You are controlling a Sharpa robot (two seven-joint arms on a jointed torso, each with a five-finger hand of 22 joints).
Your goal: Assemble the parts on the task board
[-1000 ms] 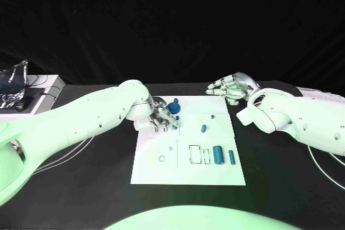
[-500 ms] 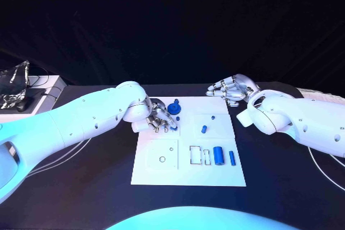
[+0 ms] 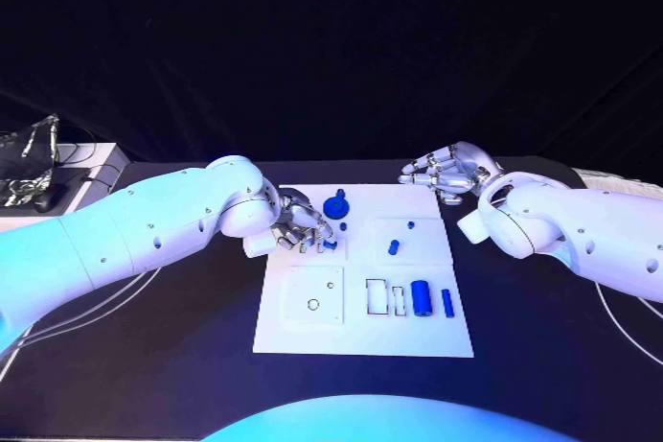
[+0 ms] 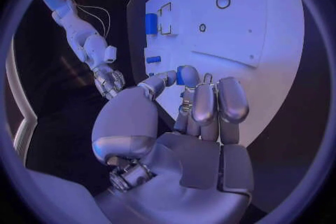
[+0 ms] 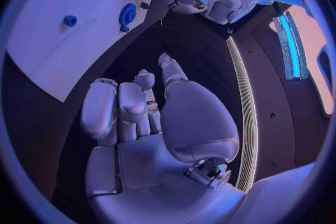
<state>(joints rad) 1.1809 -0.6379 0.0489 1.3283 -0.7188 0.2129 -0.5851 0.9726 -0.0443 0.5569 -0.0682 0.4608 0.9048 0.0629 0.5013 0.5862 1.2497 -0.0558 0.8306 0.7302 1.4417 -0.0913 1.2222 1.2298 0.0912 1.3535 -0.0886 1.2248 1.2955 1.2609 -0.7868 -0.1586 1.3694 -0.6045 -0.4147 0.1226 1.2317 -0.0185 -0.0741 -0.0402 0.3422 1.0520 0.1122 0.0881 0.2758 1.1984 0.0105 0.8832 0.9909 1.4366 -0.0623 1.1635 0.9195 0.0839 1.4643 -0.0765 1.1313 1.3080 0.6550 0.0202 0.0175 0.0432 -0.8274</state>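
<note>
Reaching in from the near-left corner of the table (image 3: 166,365), my left arm ends with its hand (image 3: 299,229) over the board's (image 3: 362,337) far-left corner. I read that hand as pinching a small blue part (image 4: 186,75): in the left wrist view the piece sits between the thumb tip and the neighbouring fingertips (image 4: 203,102), the rest of the fingers curled alongside. In the head view I can make the held piece out at the fingertips.

My right hand (image 3: 445,173) rests off the board, past its far-right corner, over bare black table. Fingers curled inward, palm empty in the right wrist view (image 5: 143,123); I log it as closed on nothing.

Parts on the board: a blue ring part (image 3: 336,209) just beside the left hand, near the far edge; a small peg (image 3: 340,226) right by it; a short piece (image 3: 393,246) and a tiny one (image 3: 412,223) in the far-right panel; a thick cylinder (image 3: 420,298) and a thin rod (image 3: 447,302) side by side near the right edge, just beside the rectangular slots (image 3: 377,296).

Open room: the near-left panel of the board is free of loose parts, and black table runs on both sides and in front of it.
</note>
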